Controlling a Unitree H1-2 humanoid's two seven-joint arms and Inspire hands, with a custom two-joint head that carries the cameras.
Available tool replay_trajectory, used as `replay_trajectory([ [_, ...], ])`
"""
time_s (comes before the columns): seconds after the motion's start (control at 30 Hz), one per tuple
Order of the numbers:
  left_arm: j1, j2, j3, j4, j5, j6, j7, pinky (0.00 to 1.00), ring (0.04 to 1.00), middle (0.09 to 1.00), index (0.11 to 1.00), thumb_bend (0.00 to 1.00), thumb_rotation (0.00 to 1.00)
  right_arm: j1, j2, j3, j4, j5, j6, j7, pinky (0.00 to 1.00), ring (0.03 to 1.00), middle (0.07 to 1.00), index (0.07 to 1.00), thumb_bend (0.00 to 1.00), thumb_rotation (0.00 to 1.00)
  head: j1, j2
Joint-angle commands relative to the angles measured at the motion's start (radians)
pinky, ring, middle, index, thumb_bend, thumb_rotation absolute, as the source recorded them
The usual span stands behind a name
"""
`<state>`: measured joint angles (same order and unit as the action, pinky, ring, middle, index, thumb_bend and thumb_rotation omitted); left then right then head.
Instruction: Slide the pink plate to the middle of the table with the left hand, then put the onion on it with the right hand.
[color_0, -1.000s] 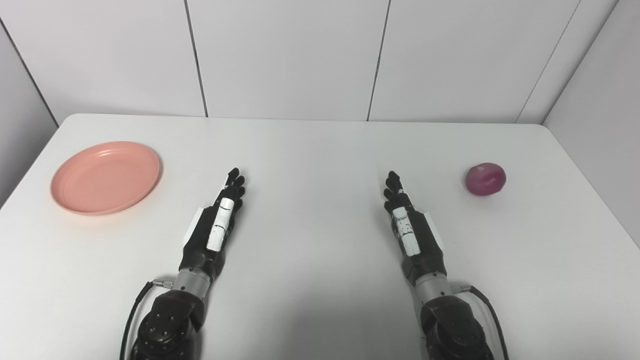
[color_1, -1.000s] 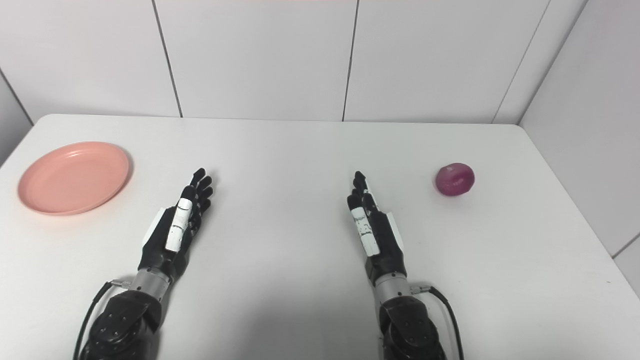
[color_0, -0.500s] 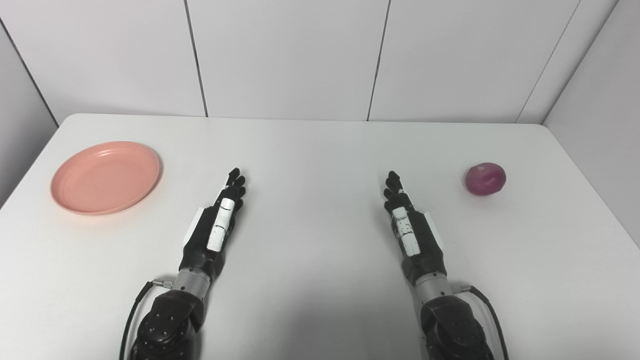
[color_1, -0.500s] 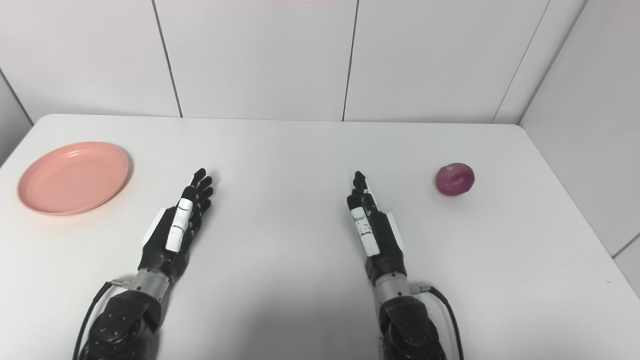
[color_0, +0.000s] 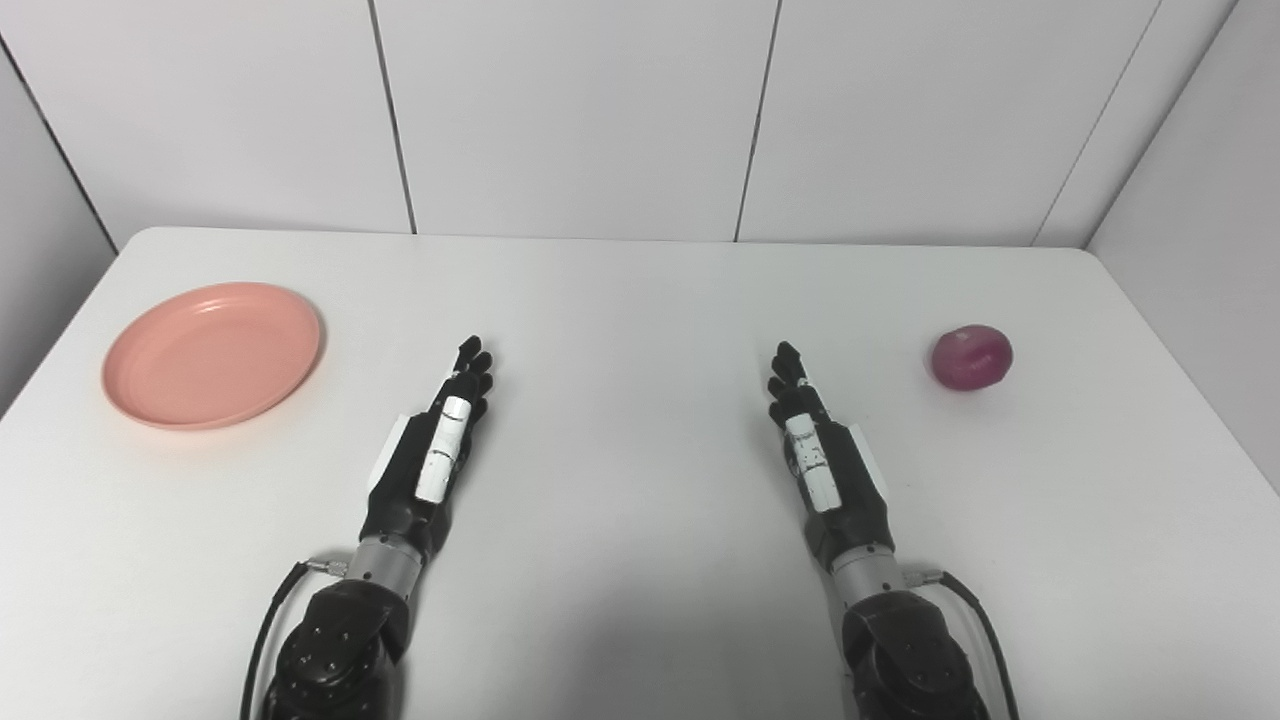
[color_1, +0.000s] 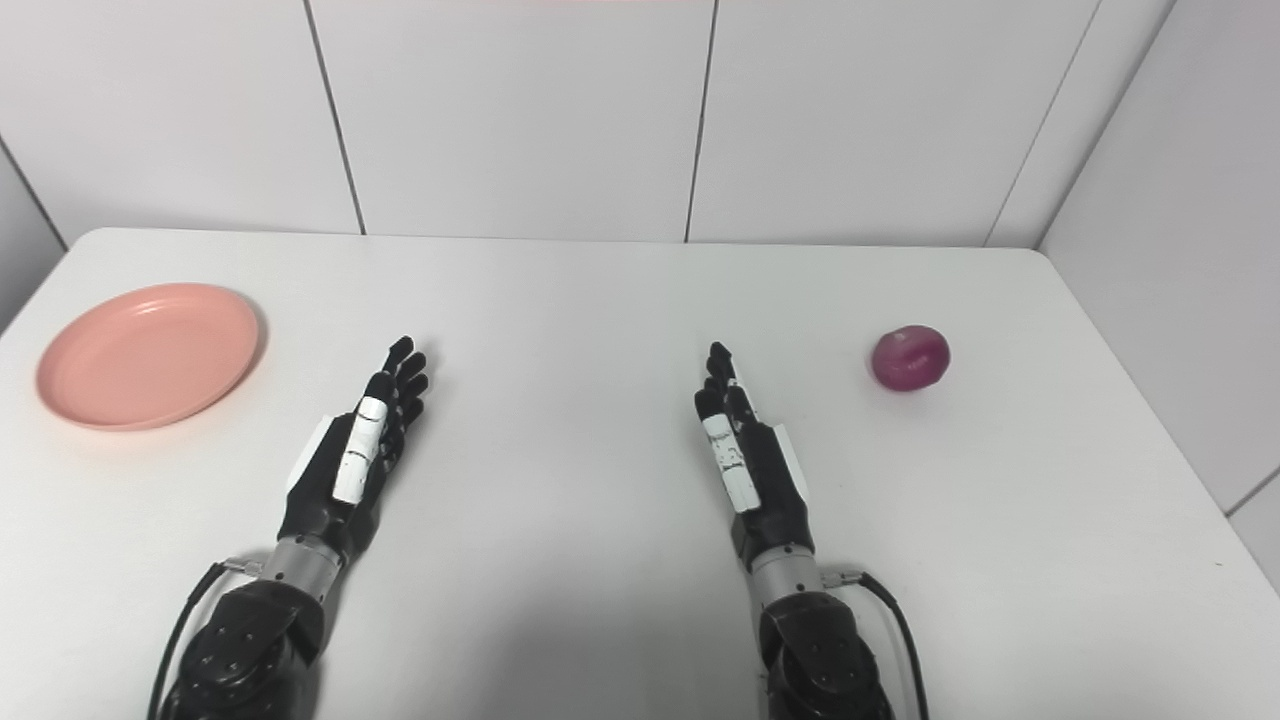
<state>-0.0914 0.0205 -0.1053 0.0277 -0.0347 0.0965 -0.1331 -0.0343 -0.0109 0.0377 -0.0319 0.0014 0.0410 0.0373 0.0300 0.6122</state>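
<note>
A pink plate (color_0: 212, 354) lies empty at the far left of the white table (color_0: 630, 300). A purple-red onion (color_0: 971, 357) sits at the far right. My left hand (color_0: 434, 450) rests low over the table, fingers stretched forward and holding nothing, to the right of the plate and apart from it. My right hand (color_0: 822, 455) lies the same way, open and empty, to the left of the onion and apart from it. The same scene shows in the right eye view, with the plate (color_1: 147, 355) and the onion (color_1: 909, 358).
White wall panels stand behind the table's back edge (color_0: 600, 238). A side wall (color_0: 1200, 200) runs close along the right edge of the table. Nothing else lies on the table.
</note>
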Motion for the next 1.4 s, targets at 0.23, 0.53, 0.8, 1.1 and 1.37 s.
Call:
replay_trajectory([
  [0.23, -0.019, -0.063, -0.076, 0.082, 0.066, -0.034, 0.024, 1.0, 1.0, 1.0, 1.0, 0.67, 1.0, -0.016, -0.051, -0.071, 0.133, 0.107, -0.159, 0.05, 1.0, 0.996, 0.991, 0.985, 0.75, 0.86, 0.217, -0.095],
  [0.53, -0.022, -0.078, -0.095, 0.121, 0.101, -0.057, 0.041, 1.0, 1.0, 1.0, 1.0, 0.69, 1.0, -0.017, -0.107, -0.079, 0.224, 0.127, -0.267, 0.104, 1.0, 0.992, 0.988, 0.989, 0.72, 0.87, 0.246, -0.132],
  [0.8, -0.022, -0.072, -0.094, 0.144, 0.103, -0.075, 0.043, 1.0, 1.0, 1.0, 1.0, 0.68, 1.0, -0.021, -0.102, -0.085, 0.27, 0.131, -0.301, 0.098, 1.0, 0.973, 0.972, 0.971, 0.75, 0.84, 0.231, -0.178],
  [1.1, -0.028, -0.085, -0.066, 0.109, 0.041, -0.102, 0.036, 1.0, 1.0, 1.0, 1.0, 0.64, 1.0, -0.033, -0.097, -0.098, 0.326, 0.148, -0.33, 0.106, 0.99, 0.961, 0.963, 0.96, 0.8, 0.8, 0.237, -0.207],
  [1.37, -0.069, -0.093, -0.032, 0.047, 0.045, -0.166, 0.058, 1.0, 1.0, 1.0, 0.999, 0.65, 1.0, -0.04, -0.104, -0.1, 0.353, 0.164, -0.335, 0.125, 1.0, 0.975, 0.972, 0.966, 0.78, 0.82, 0.242, -0.22],
])
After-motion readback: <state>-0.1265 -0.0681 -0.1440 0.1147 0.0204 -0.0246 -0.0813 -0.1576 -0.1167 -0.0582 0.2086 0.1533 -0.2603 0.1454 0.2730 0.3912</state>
